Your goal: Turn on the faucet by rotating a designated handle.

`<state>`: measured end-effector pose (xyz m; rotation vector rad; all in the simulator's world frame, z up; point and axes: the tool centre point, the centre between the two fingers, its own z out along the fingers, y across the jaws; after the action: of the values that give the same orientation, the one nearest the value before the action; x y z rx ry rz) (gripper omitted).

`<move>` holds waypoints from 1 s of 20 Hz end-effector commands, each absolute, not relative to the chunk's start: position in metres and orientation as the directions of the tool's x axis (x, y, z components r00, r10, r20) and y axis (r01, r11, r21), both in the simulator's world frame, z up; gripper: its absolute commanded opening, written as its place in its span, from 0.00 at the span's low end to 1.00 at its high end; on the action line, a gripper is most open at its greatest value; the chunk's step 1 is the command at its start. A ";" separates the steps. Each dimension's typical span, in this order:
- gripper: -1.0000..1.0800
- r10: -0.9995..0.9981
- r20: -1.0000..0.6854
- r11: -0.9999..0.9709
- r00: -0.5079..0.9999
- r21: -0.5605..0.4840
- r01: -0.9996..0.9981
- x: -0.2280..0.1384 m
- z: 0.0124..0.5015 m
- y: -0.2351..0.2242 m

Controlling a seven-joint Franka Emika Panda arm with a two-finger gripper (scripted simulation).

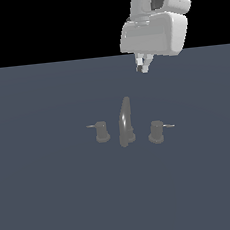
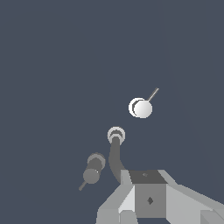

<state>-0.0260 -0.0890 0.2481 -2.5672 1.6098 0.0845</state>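
On the table (image 1: pixel 45 194), going left to right in the exterior view: the slimmer knob (image 1: pixel 102 132), the faucet (image 1: pixel 125 122) spout, then the designated handle (image 1: pixel 156 131) (rod pointing right). The claw (image 1: pixel 143 67) hangs above and beyond, nearly closed, holding nothing. Nothing looks turned yet; approach, contact and rotation all remain.

White arm (image 1: pixel 153 30) high above, wrist down, gripper (image 1: pixel 143 67) jaws nearly together, empty.

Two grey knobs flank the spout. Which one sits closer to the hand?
The squat grey knob on the exterior view's right, its thin rod pointing rightward. The hand hovers above and behind it; the slimmer knob, rod pointing leftward, lies beyond the tall curved spout.
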 end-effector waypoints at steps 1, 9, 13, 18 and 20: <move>0.00 -0.931 -0.102 -0.347 0.351 -0.052 -0.936 -0.018 0.223 -0.099; 0.00 -0.995 -0.066 -0.075 0.076 -0.015 -0.997 -0.005 0.141 -0.134; 0.00 -0.999 -0.042 0.033 -0.033 -0.006 -0.999 -0.005 0.109 -0.149; 0.00 -0.992 -0.017 0.126 -0.126 -0.001 -0.992 -0.007 0.081 -0.163; 0.00 -0.989 -0.010 0.150 -0.150 0.000 -0.989 -0.008 0.073 -0.167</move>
<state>-0.0074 -0.1635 0.0794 -2.0658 2.3512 0.0175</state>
